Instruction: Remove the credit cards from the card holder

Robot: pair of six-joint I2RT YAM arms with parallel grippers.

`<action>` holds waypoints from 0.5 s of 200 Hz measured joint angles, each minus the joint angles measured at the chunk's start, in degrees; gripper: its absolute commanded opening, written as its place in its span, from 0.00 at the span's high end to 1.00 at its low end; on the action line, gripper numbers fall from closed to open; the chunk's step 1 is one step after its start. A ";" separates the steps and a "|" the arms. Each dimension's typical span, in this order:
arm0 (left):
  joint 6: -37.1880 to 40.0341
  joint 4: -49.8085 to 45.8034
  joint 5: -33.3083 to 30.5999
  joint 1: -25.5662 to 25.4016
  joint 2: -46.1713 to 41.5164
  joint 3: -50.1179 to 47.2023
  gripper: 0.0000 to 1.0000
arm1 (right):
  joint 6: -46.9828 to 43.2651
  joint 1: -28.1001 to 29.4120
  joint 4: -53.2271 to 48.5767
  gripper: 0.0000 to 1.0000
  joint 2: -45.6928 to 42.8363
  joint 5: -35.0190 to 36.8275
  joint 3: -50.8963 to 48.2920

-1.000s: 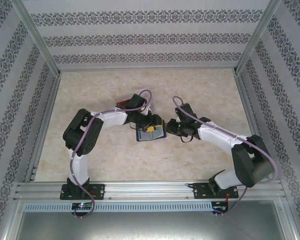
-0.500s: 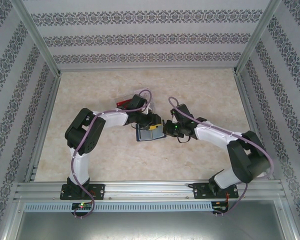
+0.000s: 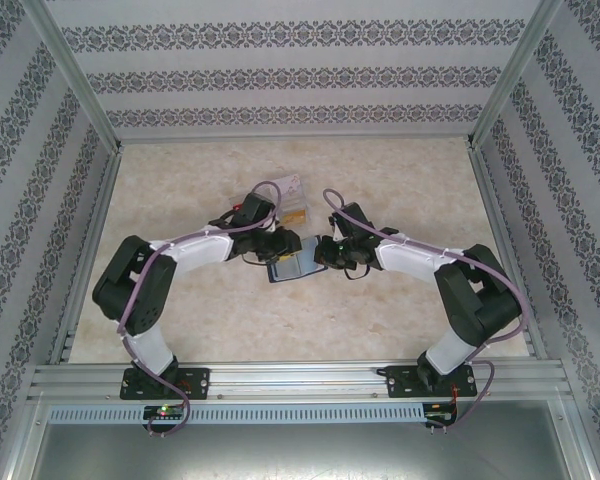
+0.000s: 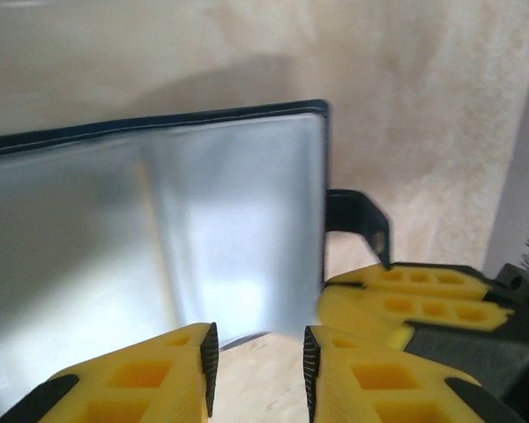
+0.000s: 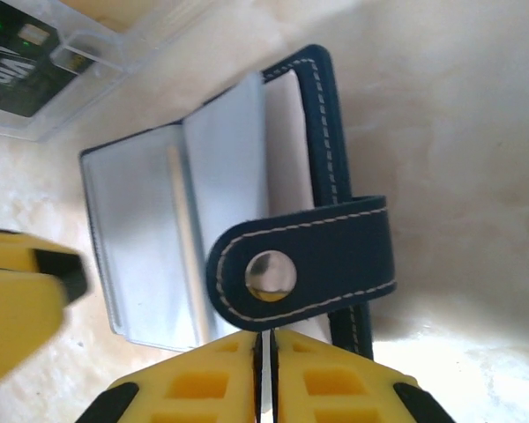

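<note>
Lying open on the table (image 3: 180,180), sleeves up, the card holder (image 3: 290,268) sits between the two tools.

Left gripper (image 4: 260,361): jaws part spread, a clear sleeve's (image 4: 238,229) lower edge just at their mouth, nothing pinched.

Right gripper (image 5: 264,348): jaws pressed almost together just below the closure tab (image 5: 317,264); whether they nip its rim I cannot tell.

Some credit cards (image 3: 292,198) lie in a clear plastic case just beyond the holder, a black card (image 5: 18,75) among them.

The visible sleeves look empty, though glare may hide a card. Judgement: extraction largely done; what remains is checking the other sleeves.
</note>
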 measured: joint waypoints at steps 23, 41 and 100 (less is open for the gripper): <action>0.61 -2.62 -3.37 1.51 -3.58 -3.15 0.64 | -0.79 0.11 -2.08 0.76 -0.94 0.83 0.04; 1.05 -4.70 -5.46 2.05 -5.49 -4.24 0.63 | -1.55 0.96 -4.07 0.73 -3.08 1.55 1.01; 2.71 -7.85 -10.95 2.40 -8.37 -4.83 0.58 | -3.45 6.12 -6.88 0.66 -2.71 2.71 9.46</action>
